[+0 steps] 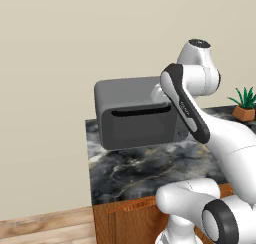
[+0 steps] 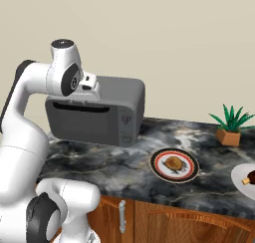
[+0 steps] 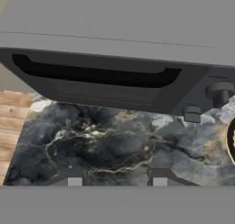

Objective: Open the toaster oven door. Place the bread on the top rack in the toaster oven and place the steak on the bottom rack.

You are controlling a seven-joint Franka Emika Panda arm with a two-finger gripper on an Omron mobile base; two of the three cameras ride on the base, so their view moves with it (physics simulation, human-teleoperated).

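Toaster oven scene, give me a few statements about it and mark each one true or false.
1. The toaster oven door is shut. True.
2. The bread lies on a round plate on the counter. True.
3. The fingers are clamped on the door's handle slot. False: they hang apart in front of the oven, gripping nothing.
4. The bread is already on a rack inside the toaster oven. False: it is still on its plate.
5. A potted plant stands right of the plate. True.
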